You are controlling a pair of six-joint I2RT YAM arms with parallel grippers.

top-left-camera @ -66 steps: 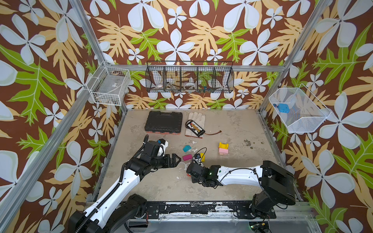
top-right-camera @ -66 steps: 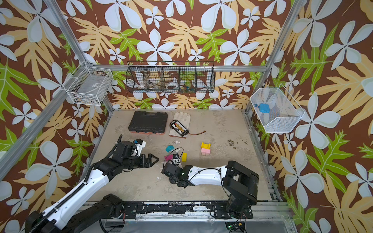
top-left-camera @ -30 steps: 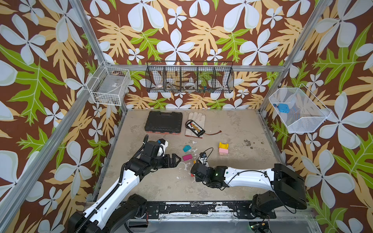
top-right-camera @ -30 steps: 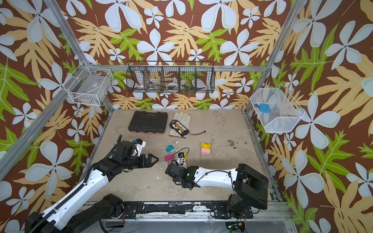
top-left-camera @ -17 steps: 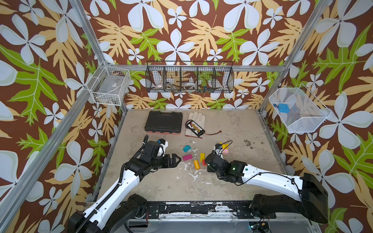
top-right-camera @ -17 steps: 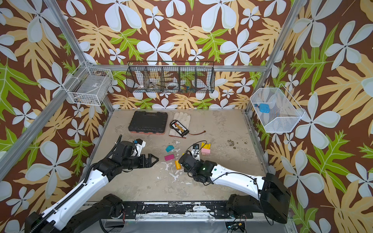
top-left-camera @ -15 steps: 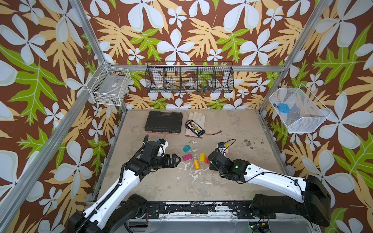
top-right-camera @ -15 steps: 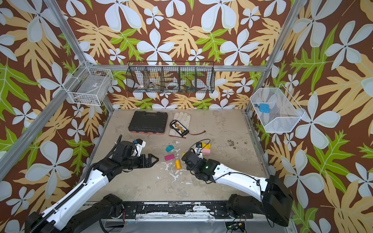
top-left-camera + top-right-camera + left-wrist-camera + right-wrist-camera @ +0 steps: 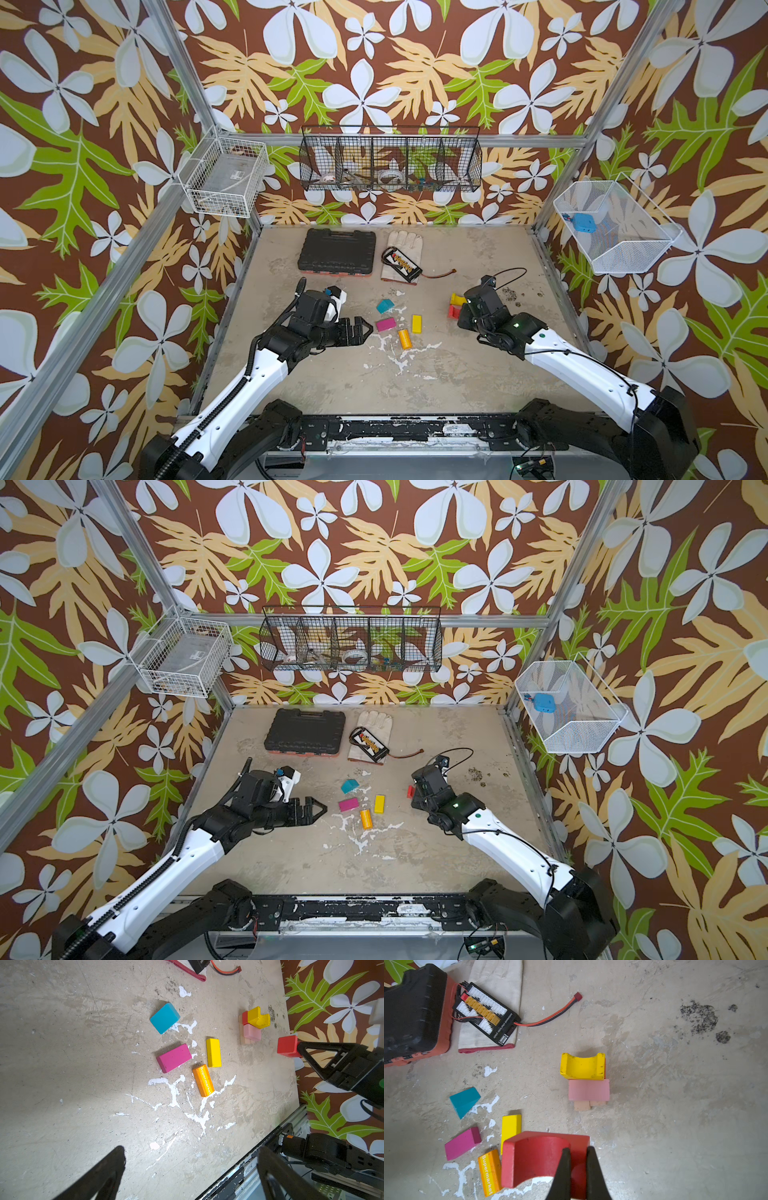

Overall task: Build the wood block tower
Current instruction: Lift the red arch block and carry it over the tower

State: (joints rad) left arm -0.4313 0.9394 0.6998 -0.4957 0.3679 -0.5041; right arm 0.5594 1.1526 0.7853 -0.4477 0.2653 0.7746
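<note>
One red arch (image 9: 537, 1159), probably light and stiff, is hanging leg-pinched in the right pincer (image 9: 578, 1149); left pincer (image 9: 190, 1153) is gaping, empty.

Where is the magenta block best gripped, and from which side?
Across its two long sides at mid-length, from straight above. The magenta block lies flat on the table with both long sides free, while the yellow bar and the orange block lie close to one short end.
</note>
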